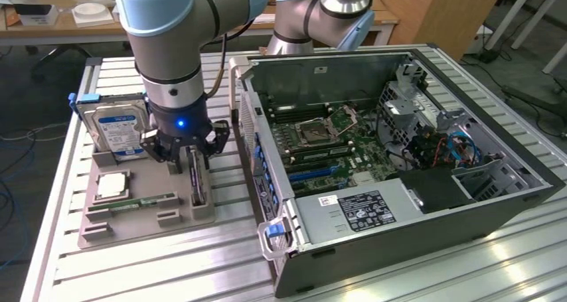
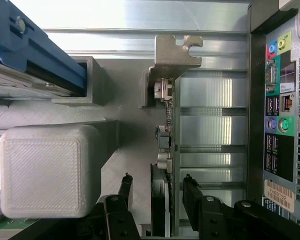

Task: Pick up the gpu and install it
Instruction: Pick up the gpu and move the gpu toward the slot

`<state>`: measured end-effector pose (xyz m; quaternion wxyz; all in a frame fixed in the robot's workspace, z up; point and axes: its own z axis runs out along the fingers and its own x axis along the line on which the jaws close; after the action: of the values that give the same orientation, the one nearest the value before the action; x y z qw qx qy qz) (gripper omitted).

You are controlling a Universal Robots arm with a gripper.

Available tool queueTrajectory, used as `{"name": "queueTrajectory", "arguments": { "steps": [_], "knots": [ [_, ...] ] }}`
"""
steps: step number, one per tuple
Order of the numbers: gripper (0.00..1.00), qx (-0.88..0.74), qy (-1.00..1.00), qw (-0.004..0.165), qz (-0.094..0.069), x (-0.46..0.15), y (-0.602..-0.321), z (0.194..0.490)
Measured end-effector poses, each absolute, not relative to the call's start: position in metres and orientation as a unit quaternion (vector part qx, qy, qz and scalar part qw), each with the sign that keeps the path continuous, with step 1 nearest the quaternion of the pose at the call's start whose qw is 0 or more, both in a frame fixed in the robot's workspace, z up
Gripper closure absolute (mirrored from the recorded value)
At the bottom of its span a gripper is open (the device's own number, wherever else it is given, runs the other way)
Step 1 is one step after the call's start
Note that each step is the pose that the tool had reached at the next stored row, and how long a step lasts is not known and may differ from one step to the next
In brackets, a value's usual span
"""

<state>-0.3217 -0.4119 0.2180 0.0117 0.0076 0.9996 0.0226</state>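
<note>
The gpu (image 1: 196, 184) stands on its long edge in a slot of the grey parts tray (image 1: 133, 230), just beside the open computer case (image 1: 399, 149). In the wrist view I look down on the gpu's thin edge (image 2: 161, 200), with its silver bracket (image 2: 172, 52) at the far end. My gripper (image 1: 190, 161) is low over the card, near the end away from the bracket. The gripper (image 2: 157, 180) is open, with one black finger (image 2: 126, 186) on each side of the card and a gap showing between finger and card on both sides.
On the same tray a hard drive with a blue label (image 1: 115, 126) stands upright, a CPU (image 1: 113, 184) lies flat and a memory stick (image 1: 142, 201) stands on its long edge. A grey printed block (image 2: 45, 170) sits close beside my finger. The case's rear ports (image 2: 280, 115) are near. A second arm (image 1: 319, 16) stands behind the case.
</note>
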Motion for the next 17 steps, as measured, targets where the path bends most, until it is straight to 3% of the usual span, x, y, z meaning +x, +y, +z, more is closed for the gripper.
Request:
{"name": "queueTrajectory", "arguments": {
  "steps": [6, 9, 17],
  "knots": [
    [0.49, 0.008, 1.0, 0.012, 0.023, -0.3217, -0.4119, 0.218],
    [0.62, 0.008, 1.0, 0.012, 0.023, -0.3217, -0.4119, 0.218],
    [0.62, 0.008, 1.0, 0.012, 0.023, -0.3217, -0.4119, 0.218]
  ]
}}
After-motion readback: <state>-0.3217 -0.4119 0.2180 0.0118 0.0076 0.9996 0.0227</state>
